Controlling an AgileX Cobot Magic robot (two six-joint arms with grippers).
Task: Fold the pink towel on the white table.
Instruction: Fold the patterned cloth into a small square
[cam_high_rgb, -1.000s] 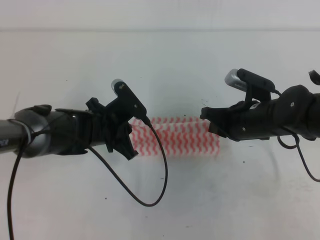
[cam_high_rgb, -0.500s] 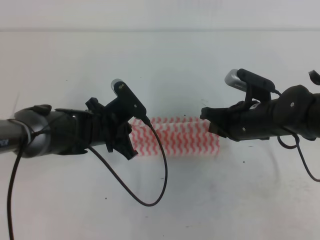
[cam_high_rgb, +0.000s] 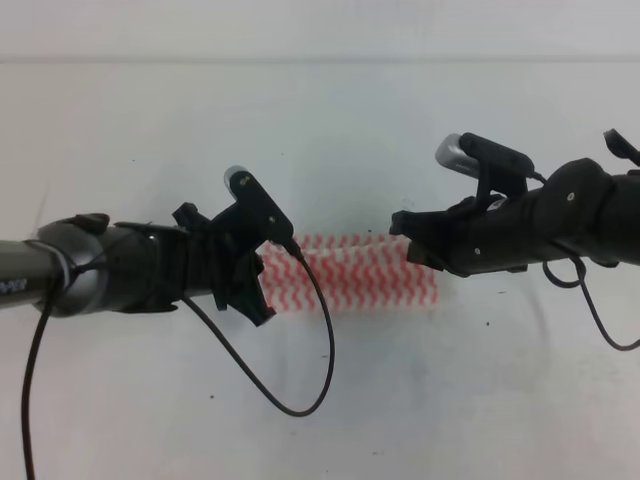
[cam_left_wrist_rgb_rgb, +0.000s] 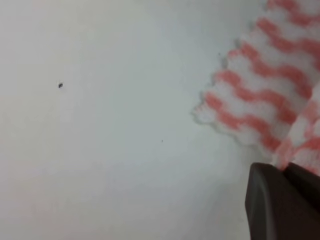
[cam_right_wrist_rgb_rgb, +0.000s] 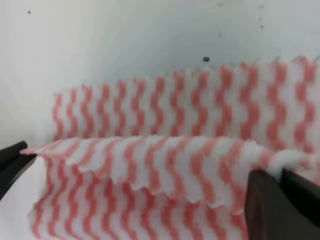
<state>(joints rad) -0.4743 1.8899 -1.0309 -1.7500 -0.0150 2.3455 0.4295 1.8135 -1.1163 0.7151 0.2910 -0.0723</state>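
Observation:
The pink towel (cam_high_rgb: 350, 280), striped in wavy pink and white, lies on the white table (cam_high_rgb: 300, 130) between my two arms. My left gripper (cam_high_rgb: 258, 298) is over its left end, and in the left wrist view the left gripper (cam_left_wrist_rgb_rgb: 287, 172) is shut on a raised fold of the pink towel (cam_left_wrist_rgb_rgb: 260, 100). My right gripper (cam_high_rgb: 405, 238) is at the right end. In the right wrist view the right gripper (cam_right_wrist_rgb_rgb: 280, 176) is shut on a lifted edge of the pink towel (cam_right_wrist_rgb_rgb: 165, 110), which spans across to a dark finger (cam_right_wrist_rgb_rgb: 11, 161) at the left.
A black cable (cam_high_rgb: 315, 360) loops from the left arm down over the table in front of the towel. A wall edge (cam_high_rgb: 320, 58) runs along the back. A few dark specks (cam_left_wrist_rgb_rgb: 60, 85) dot the table.
The right arm has moved a little left and up with the towel edge in it. The left arm has barely shifted.

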